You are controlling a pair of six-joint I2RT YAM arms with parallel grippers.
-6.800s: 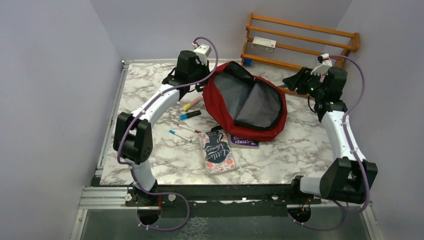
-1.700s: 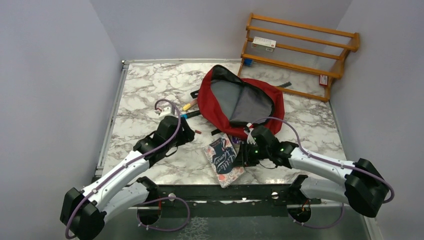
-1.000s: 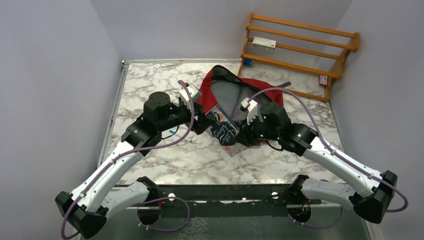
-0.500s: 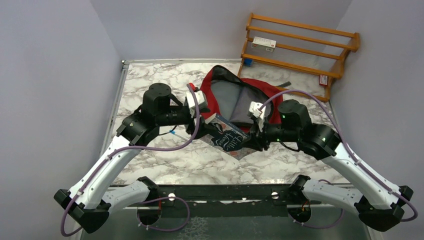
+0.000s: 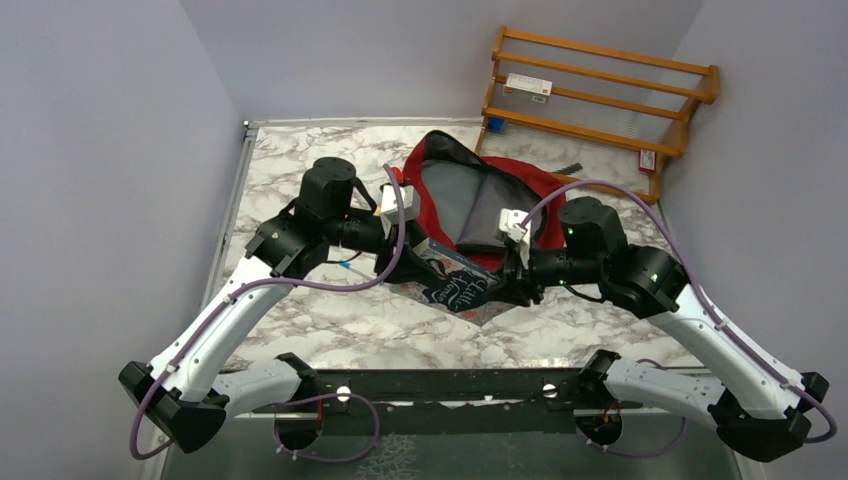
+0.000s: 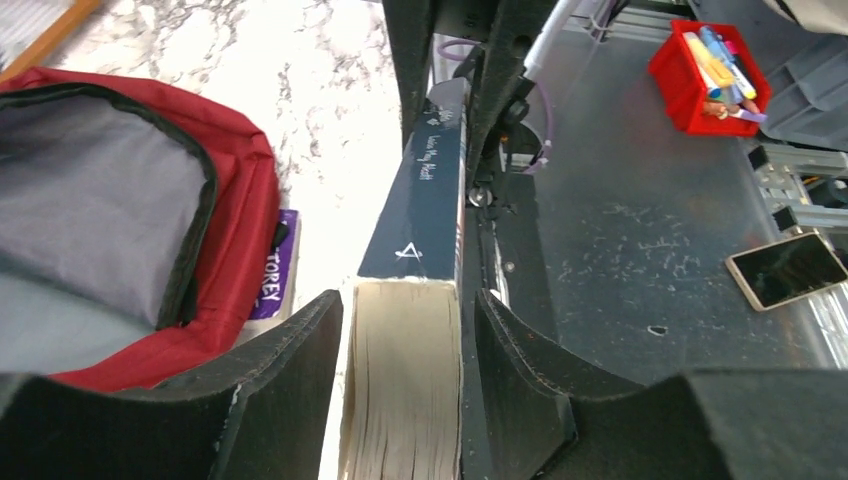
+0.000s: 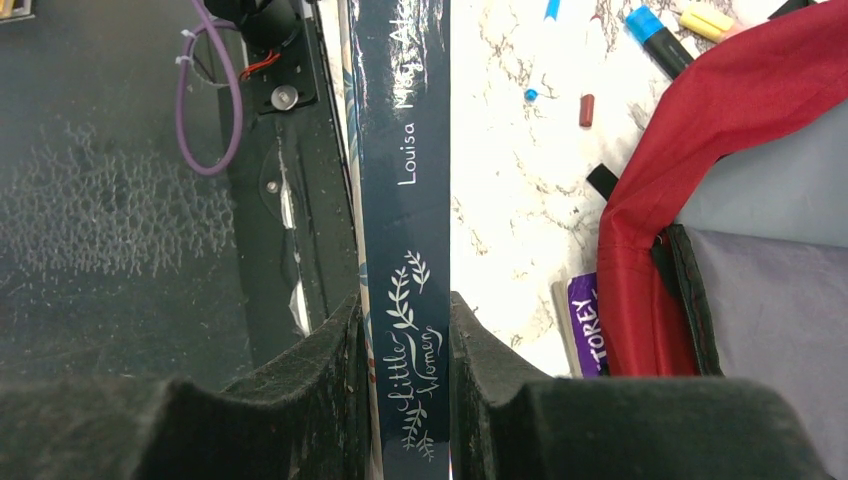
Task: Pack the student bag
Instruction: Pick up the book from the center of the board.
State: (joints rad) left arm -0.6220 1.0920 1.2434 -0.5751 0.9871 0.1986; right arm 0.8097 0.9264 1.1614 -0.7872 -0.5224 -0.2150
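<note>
The student bag (image 5: 478,205) is laid open, grey lining up, on the marble table (image 5: 300,170) — just beyond a dark book (image 5: 455,285) held up between both arms. Its spine is clamped by the right gripper (image 7: 402,300). Its page end is flanked by the left gripper (image 6: 410,300) — whether it is pressed cannot be told. A purple book (image 7: 590,330) is tucked against the bag's near edge, and a wooden rack (image 5: 600,80) is seen beyond.
</note>
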